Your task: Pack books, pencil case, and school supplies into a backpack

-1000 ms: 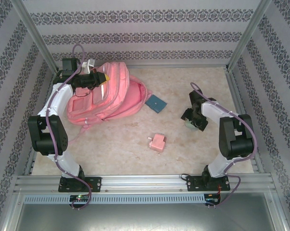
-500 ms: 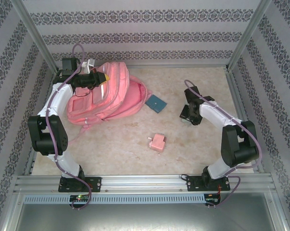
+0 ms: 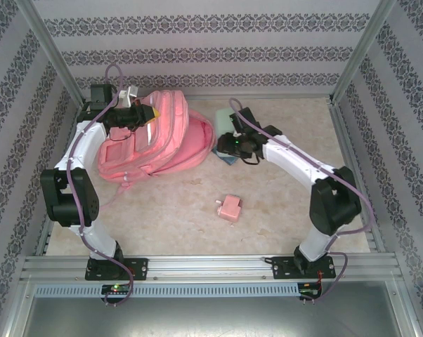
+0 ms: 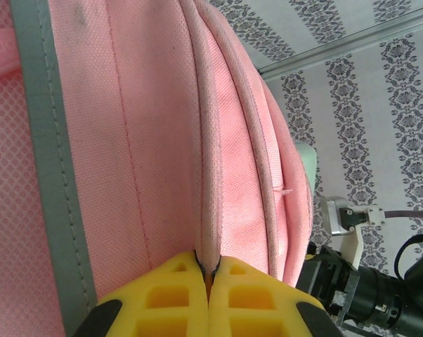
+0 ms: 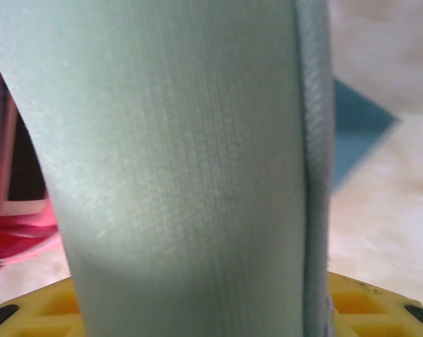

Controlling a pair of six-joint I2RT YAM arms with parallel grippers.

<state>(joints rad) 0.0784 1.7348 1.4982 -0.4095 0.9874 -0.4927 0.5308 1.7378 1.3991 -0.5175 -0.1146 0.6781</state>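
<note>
The pink block [image 3: 231, 208] sits mid-worktop. Beyond it, the right claw [image 3: 228, 143] is clamped on the pencil case [image 5: 183, 154], above the teal pouch [image 5: 360, 126] and just beside the backpack [image 3: 173, 144]. Toward the far-left corner, the left claw [image 4: 210, 298] is pinched together on the backpack's fabric.

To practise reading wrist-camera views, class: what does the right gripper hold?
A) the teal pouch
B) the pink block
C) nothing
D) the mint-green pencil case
D: the right gripper is clamped on the mint-green pencil case, which rises between its yellow fingers.
</note>
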